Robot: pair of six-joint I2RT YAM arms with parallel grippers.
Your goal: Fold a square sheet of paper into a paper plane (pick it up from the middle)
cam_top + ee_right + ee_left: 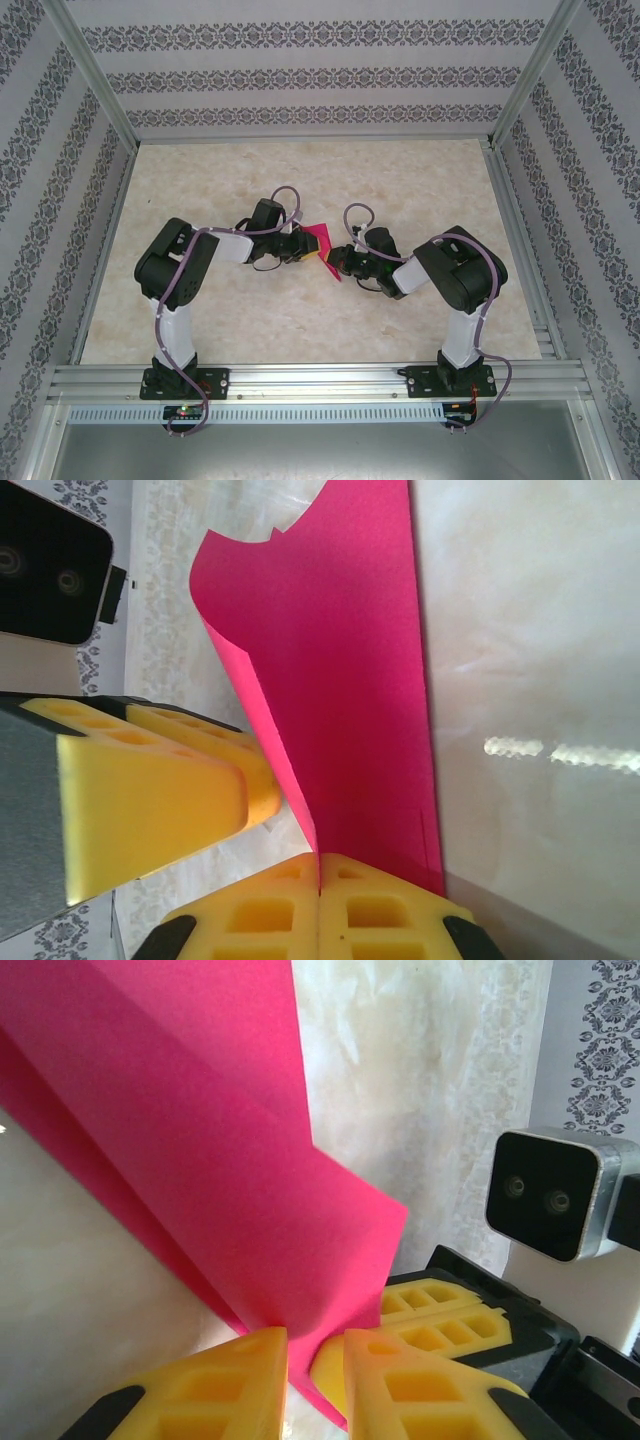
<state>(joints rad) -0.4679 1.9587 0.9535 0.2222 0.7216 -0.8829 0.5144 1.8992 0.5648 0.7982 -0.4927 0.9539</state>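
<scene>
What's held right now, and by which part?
Folded pink paper. Right hand, shut, pinches one edge beside a fold. Left hand straddles a lower corner; whether it grips cannot be told.

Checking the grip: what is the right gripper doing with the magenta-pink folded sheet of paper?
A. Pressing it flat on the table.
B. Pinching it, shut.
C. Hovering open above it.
B: the right gripper is closed, with the magenta-pink folded sheet of paper rising from its seam.

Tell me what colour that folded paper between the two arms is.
Magenta-pink; the paper shows best in the left wrist view.
</scene>
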